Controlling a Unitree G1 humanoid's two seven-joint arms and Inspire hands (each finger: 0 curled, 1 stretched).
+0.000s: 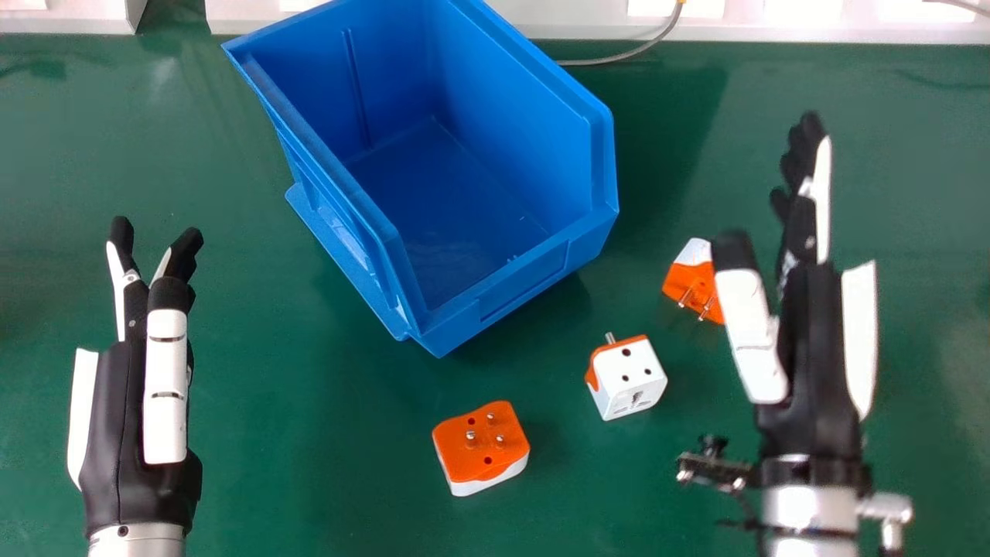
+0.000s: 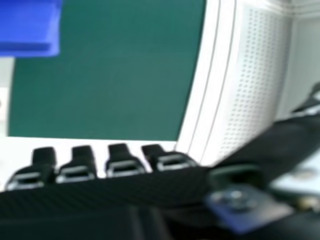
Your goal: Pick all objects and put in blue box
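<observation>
Orange-topped white plug adapter (image 1: 483,447), white cubic adapter (image 1: 630,381) and orange-and-white pronged adapter (image 1: 692,280) seen on green table (image 1: 309,472), outside angular blue plastic box (image 1: 526,280). Left hand (image 1: 116,418) and right hand (image 1: 812,348) held open, fingers extended.

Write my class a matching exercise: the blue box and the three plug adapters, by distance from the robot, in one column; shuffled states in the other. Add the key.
1. Blue box
2. Nearest adapter
3. Middle adapter
4. Farthest adapter

A. White face with holes upward
B. Partly covered by the right hand
C. Open at the top
D. Orange face with pins upward

Pairs: 1-C, 2-D, 3-A, 4-B
</observation>
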